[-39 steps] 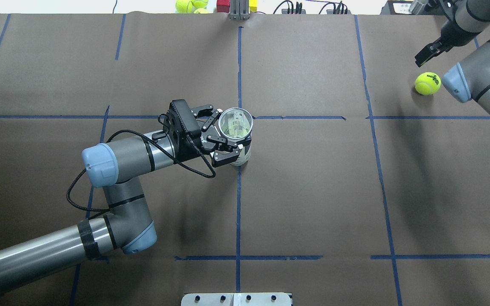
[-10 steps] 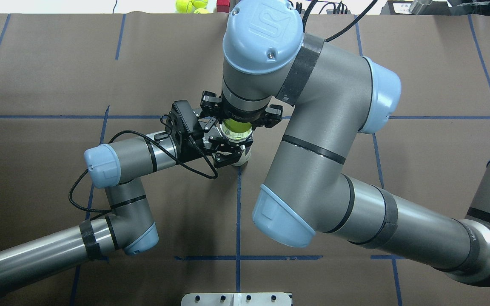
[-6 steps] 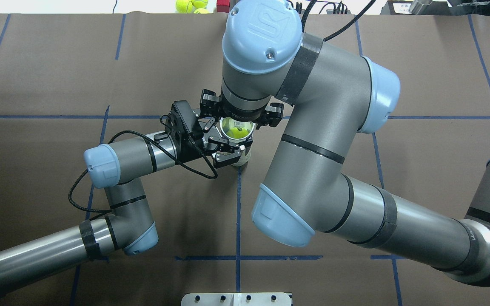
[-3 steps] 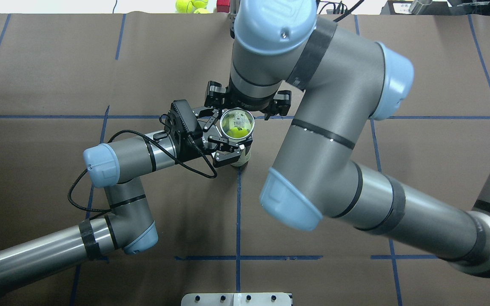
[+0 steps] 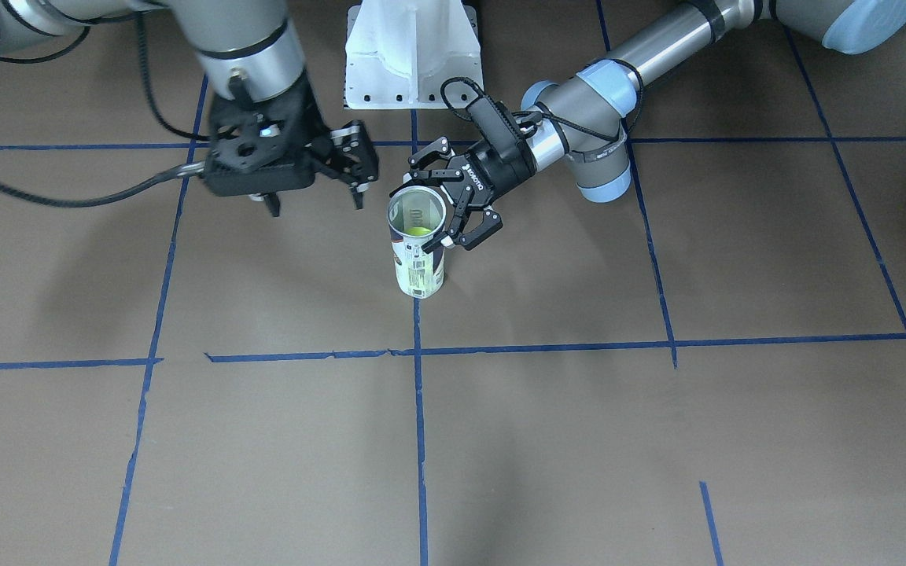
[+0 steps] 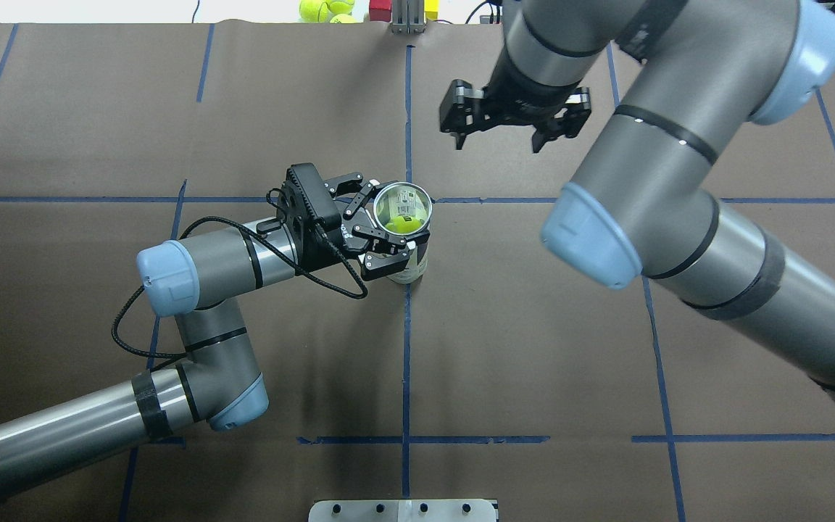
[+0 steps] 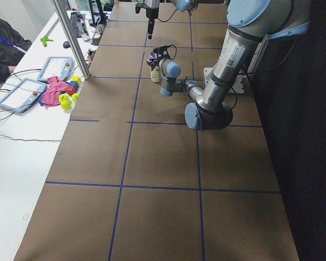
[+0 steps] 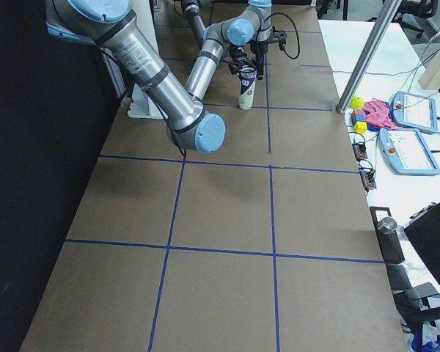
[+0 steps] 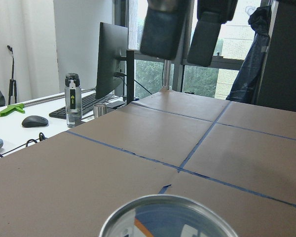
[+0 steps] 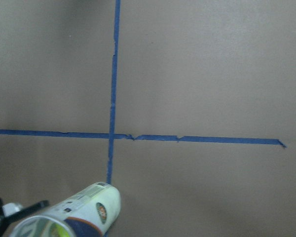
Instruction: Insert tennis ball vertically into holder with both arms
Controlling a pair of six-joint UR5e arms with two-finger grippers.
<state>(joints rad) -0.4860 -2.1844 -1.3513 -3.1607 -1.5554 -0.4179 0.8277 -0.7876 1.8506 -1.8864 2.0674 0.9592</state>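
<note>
1. One tennis ball [image 6: 404,225] lies down inside the holder [image 5: 419,273], below its rim, so to my eye the insertion itself is done.
2. The holder stands upright on the table [image 6: 533,326], near the middle and beside a crossing of blue tape lines [image 6: 406,348]. That single ball is all I can see in it, and there looks to be room above it.
3. The left gripper [image 6: 381,228] reaches in from the side, its fingers closed round the holder's upper part, steadying it.
4. The right gripper [image 6: 497,141] hangs well apart from the holder, toward the table's far side, jaws spread with nothing between them.
5. What remains, I'd judge, is for the left gripper to let go and both arms to draw clear without tipping the holder.
</note>
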